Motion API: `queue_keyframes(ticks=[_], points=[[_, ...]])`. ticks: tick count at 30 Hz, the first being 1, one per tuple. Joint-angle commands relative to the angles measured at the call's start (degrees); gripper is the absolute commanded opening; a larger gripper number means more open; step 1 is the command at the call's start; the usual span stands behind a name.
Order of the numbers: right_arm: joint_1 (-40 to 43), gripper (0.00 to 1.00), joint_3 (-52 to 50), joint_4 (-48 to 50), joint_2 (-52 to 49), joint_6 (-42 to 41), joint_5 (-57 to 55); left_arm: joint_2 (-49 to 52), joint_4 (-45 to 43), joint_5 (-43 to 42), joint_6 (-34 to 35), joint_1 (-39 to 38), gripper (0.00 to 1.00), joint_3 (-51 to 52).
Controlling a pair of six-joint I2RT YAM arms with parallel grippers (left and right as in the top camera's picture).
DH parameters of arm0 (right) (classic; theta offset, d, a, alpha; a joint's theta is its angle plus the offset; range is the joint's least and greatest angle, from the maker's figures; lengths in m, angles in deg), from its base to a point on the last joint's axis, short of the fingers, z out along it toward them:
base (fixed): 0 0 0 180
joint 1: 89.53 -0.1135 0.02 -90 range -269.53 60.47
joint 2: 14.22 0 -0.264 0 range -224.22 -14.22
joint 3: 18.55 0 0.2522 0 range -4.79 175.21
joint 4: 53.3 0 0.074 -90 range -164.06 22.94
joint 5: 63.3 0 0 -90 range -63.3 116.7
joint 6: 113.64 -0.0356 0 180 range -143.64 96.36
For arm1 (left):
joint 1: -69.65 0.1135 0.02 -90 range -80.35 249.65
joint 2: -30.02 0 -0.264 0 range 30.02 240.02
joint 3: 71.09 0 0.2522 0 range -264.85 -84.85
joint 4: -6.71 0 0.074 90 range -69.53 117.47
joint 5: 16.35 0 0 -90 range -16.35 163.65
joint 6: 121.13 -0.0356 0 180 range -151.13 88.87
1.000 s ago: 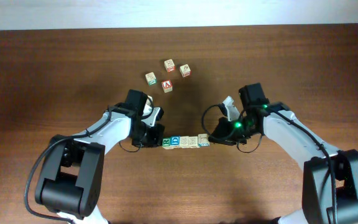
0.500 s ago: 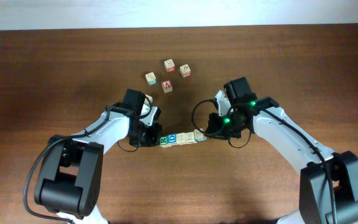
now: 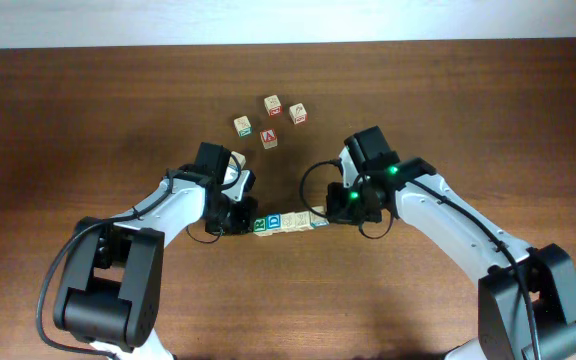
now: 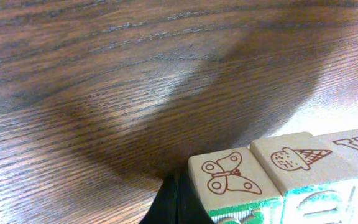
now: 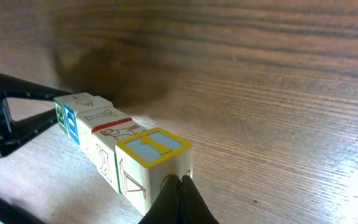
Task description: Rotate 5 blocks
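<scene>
overhead, the row of blocks (image 3: 286, 222) lies mid-worktop (image 3: 88, 130), well away from every edge, bare wood around it and loose cubes (image 3: 270, 120) near behind. left hand (image 3: 242, 222) and right hand (image 3: 328, 213), fingers pressed together, each touch one end of the row, pinching nothing.

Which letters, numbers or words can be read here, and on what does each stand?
"1" (perhaps "I"): yellow-framed top face of the end block, right wrist view.
"Y": third block of the row, left wrist view.
"A", red: loose cube beyond the row.
"R", green, and "D", blue: the two leftmost blocks of the row, overhead view.
All other letters: too small or blurred to read.
</scene>
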Motion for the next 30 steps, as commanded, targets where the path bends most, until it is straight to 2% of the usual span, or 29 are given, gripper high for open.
queue_keyframes(ticks=[1,13,30], points=[[-6.73,0.04,3.02,2.86,0.59,-1.01,14.43,-0.48,-1.01,-11.72,-0.35,-3.48,0.00,-0.59],[-9.79,0.04,4.59,3.67,0.59,-2.51,13.35,-0.48,-0.98,-11.52,-0.33,-3.48,0.00,-0.59],[-9.18,0.04,4.59,3.26,0.52,-2.47,11.85,-0.48,-0.83,-11.50,-0.35,-3.48,0.00,-0.59]])
